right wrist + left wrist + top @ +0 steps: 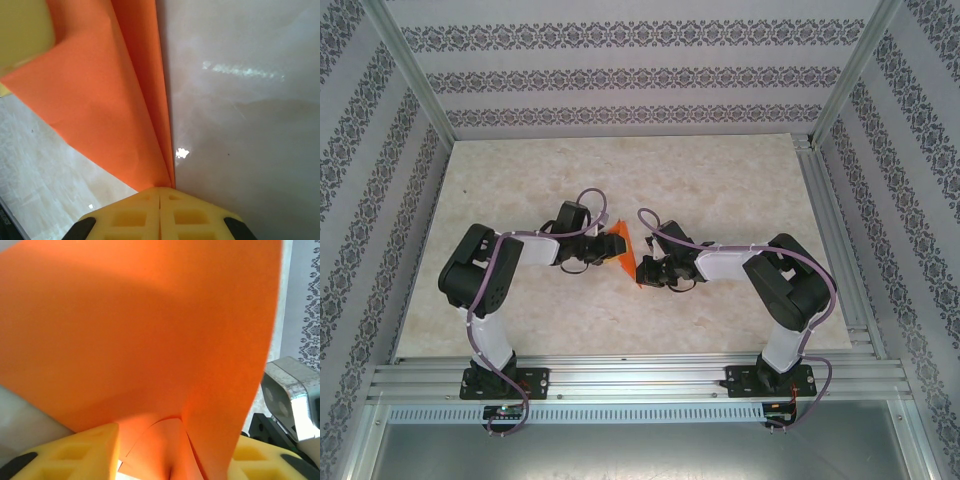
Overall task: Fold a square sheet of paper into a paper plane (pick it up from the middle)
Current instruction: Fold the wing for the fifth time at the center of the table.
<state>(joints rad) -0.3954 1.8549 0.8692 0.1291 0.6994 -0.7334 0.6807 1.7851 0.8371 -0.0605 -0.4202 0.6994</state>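
Note:
The orange sheet of paper (626, 257) is folded into layers and stands off the table between the two grippers. My right gripper (650, 268) is shut on it: in the right wrist view the yellow pads (145, 210) meet on the pointed, creased end of the paper (110, 100). My left gripper (611, 244) is open around the other side. In the left wrist view its yellow fingers (90, 450) stand well apart, with curved paper layers (150, 340) loose between them. I cannot tell whether the folds make the paper plane.
The marble-patterned table (620, 170) spreads behind and beside the arms, enclosed by patterned walls and an aluminium frame (840, 70). A grey metal part of the other arm (292, 390) sits close at the right of the left wrist view.

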